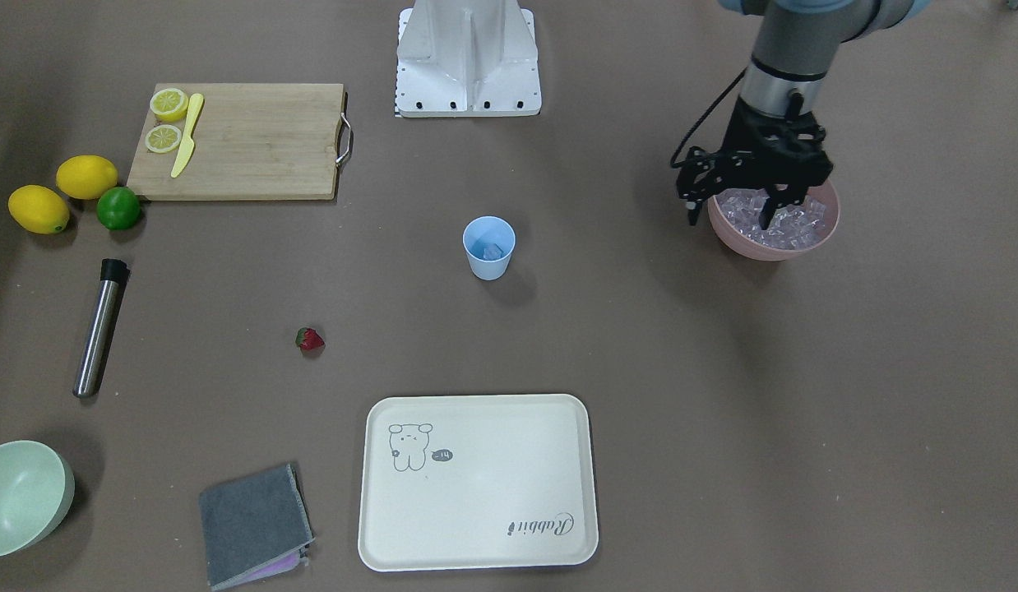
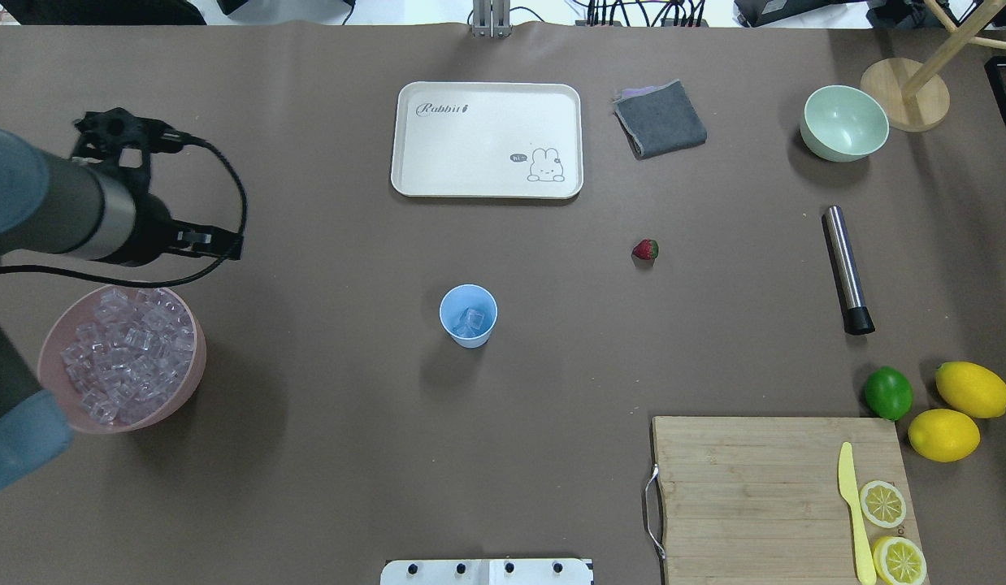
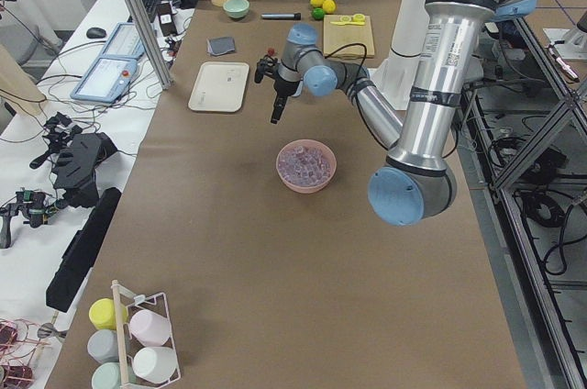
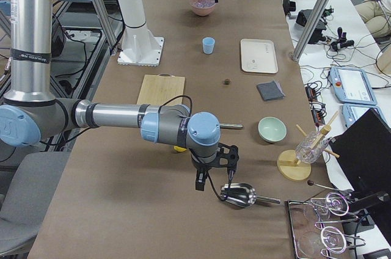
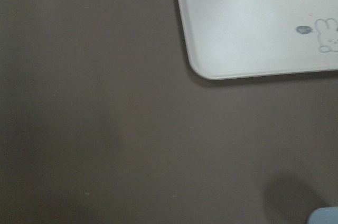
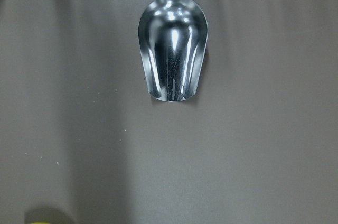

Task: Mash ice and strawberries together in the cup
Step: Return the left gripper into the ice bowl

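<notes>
Closest to my base plate point(image 2: 487, 571), on my right, the wooden cutting board point(image 2: 763, 487) lies flat on the brown table cover point(image 2: 308, 455). It carries two lemon halves point(image 2: 882, 504) and a yellow knife point(image 2: 852, 504). Just past its corner sit a lime point(image 2: 888, 392) and two whole lemons point(image 2: 972, 389).

On my left the pink bowl point(image 2: 190, 370) is heaped with ice point(image 2: 125, 349). My left gripper point(image 1: 728, 220) hangs beside it, jaws spread with nothing between them. Both fingers are clear of the bowl.

In the middle of the table the light blue cup point(image 2: 468, 315) stands upright with a few cubes inside. The strawberry point(image 2: 645, 249) lies on bare cover further out and to my right, well apart from the cup. A steel cylinder with a black end point(image 2: 846, 268) lies to the right of it.

Along the far edge are the cream rabbit tray point(image 2: 487, 138), a folded grey cloth point(image 2: 660, 119), a pale green bowl point(image 2: 844, 123) and a round wooden stand point(image 2: 905, 104).

My right gripper point(image 4: 212, 182) is out at the table's right end, high above a metal scoop point(image 6: 173, 55). Its jaws are wide open.

Past the table runs a white bench point(image 3: 55, 132) with cables and screens, behind an aluminium post point(image 3: 138, 13).
</notes>
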Controlling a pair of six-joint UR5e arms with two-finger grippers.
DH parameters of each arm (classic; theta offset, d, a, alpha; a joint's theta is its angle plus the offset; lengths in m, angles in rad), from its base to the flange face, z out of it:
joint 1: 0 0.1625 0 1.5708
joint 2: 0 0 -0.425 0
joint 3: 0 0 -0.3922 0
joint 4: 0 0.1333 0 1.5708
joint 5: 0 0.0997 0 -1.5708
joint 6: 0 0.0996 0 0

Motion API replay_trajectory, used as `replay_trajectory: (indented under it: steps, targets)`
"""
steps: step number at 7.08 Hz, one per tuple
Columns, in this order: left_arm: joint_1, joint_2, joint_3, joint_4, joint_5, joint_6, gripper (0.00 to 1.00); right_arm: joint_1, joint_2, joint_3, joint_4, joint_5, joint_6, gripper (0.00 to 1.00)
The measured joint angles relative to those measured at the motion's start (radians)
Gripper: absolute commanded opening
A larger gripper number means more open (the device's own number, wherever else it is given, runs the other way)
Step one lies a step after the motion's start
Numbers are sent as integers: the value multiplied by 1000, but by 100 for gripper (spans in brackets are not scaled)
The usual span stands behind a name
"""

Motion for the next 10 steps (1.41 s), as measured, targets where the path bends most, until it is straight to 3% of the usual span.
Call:
replay_trajectory:
  steps: [2,3,7,10]
  targets:
    - [-27,180,-32,-107,-8,-10,97,0,-1,-1,0,0,-1,100]
    - [-27,222,-9,-174,-6,-42,97,-1,-2,-1,1,0,-1,100]
    - [41,242,102,-303,-2,-113,97,-1,-4,-2,0,0,-1,100]
    - [69,239,132,-319,-3,-110,97,-1,-5,-2,0,0,-1,100]
